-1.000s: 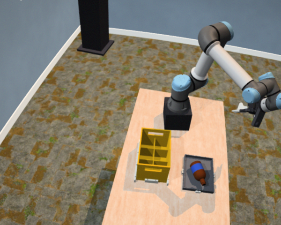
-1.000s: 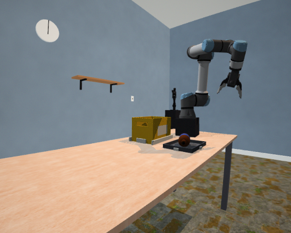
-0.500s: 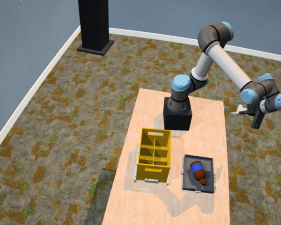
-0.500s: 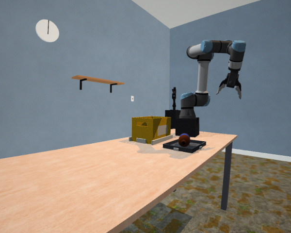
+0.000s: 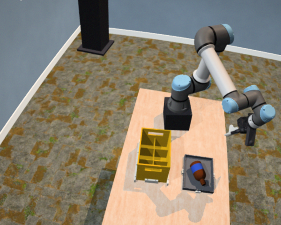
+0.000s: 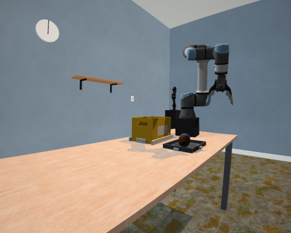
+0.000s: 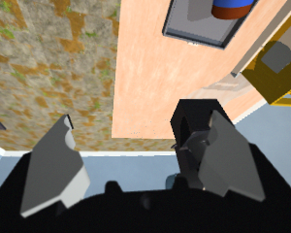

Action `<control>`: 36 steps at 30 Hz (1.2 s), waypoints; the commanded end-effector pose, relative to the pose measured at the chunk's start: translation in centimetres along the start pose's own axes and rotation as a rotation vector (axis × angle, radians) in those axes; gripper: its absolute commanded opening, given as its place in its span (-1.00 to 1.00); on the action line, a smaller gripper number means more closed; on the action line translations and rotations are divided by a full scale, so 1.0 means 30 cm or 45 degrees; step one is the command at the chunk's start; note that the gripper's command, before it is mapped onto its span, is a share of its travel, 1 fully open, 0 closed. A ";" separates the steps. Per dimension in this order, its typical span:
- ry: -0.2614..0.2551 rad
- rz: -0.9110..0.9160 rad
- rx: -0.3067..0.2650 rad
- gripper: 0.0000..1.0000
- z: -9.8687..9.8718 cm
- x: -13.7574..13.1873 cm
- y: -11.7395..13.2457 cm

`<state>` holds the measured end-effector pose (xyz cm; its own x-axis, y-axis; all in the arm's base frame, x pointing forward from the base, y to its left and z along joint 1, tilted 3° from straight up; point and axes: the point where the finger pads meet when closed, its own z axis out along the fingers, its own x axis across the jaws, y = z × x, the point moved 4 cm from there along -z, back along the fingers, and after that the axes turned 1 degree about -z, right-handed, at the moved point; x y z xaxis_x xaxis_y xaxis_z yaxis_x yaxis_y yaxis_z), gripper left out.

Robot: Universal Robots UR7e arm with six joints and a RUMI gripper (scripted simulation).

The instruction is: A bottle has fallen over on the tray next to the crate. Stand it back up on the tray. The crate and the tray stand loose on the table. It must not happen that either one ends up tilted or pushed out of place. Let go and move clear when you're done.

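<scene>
A brown bottle with a blue label (image 5: 197, 170) (image 6: 184, 141) lies on its side in the dark tray (image 5: 188, 181) (image 6: 170, 147) (image 7: 204, 31). Its neck points away from the robot's base and toward the tray's front right corner in the top view. In the wrist view only its base end and label (image 7: 233, 6) show at the top edge. The yellow crate (image 5: 152, 175) (image 6: 141, 132) stands upright left of the tray, with a gap between them. My gripper (image 6: 221, 101) (image 7: 141, 113) is open and empty, high above the table's right edge, behind the tray and away from the bottle.
Pale brackets (image 5: 151, 180) (image 6: 140, 141) stand around the crate's foot, and small pale clips (image 5: 198, 191) sit at the tray's sides. The robot's black base block (image 5: 177, 118) (image 6: 186, 126) stands behind the crate and tray. The table's right edge runs close beside the tray.
</scene>
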<state>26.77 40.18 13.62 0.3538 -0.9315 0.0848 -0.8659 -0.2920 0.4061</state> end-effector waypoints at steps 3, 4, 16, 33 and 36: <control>-0.071 -0.102 0.181 1.00 0.021 0.168 -0.228; -0.071 -0.102 0.181 1.00 0.021 0.168 -0.228; -0.046 -0.203 0.429 1.00 0.039 0.473 -0.455; 0.000 -0.238 0.533 1.00 0.048 0.630 -0.525; 0.000 -0.238 0.533 -1.00 0.048 0.630 -0.525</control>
<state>46.40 26.98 7.50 0.5160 -0.8554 0.0447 -0.8566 -0.5157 0.0173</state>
